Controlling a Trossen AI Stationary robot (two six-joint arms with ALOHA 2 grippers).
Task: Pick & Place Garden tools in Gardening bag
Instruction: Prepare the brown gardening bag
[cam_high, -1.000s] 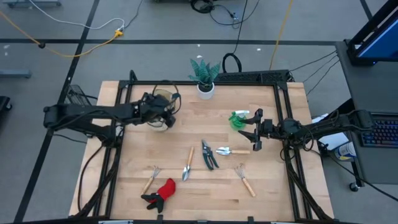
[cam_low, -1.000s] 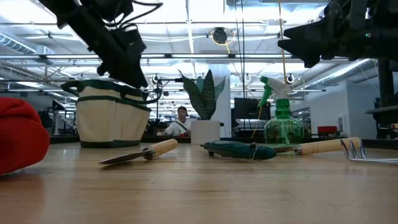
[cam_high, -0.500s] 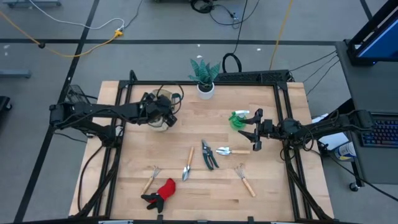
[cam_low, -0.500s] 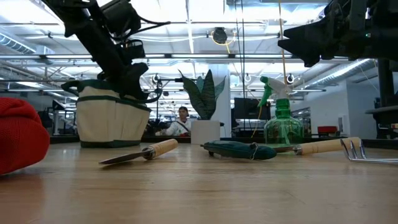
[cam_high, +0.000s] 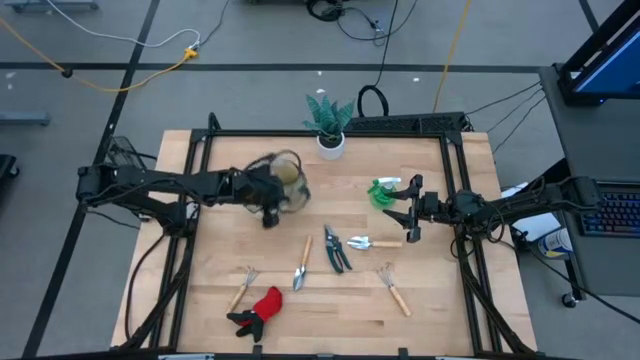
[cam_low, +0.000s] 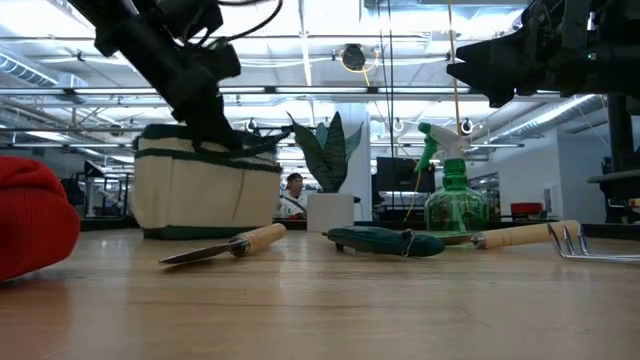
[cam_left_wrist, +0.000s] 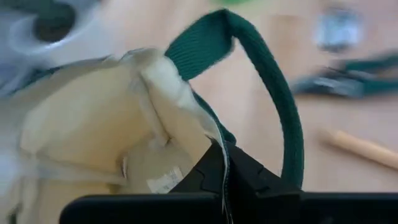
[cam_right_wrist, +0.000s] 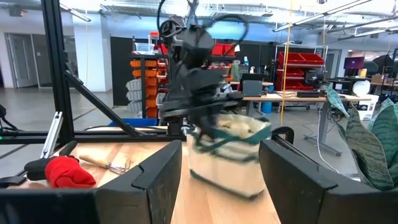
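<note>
The gardening bag, beige with dark green trim, stands on its base left of the table's middle; it also shows in the low view as the bag. My left gripper is shut on its rim. Pruning shears, two trowels, two rakes and a red-black glove lie flat on the near half of the table. A green spray bottle stands upright beside my right gripper, which hangs open above the table's right side with nothing in it. My left gripper pinches the bag's top rim between its two fingers, one on the lined inside of the wall and one outside, next to a green handle loop. It comes slanting down from the table's left. The bag stays upright, base on the table.
A potted green plant stands at the far edge. A black frame borders the tabletop. A person sits in the room beyond the table. Bare wood lies between the bag and the tools.
My left gripper has rolled, shut on the bag's rim and gone toward the table's near edge. The bag has slid along the table with it, staying upright.
</note>
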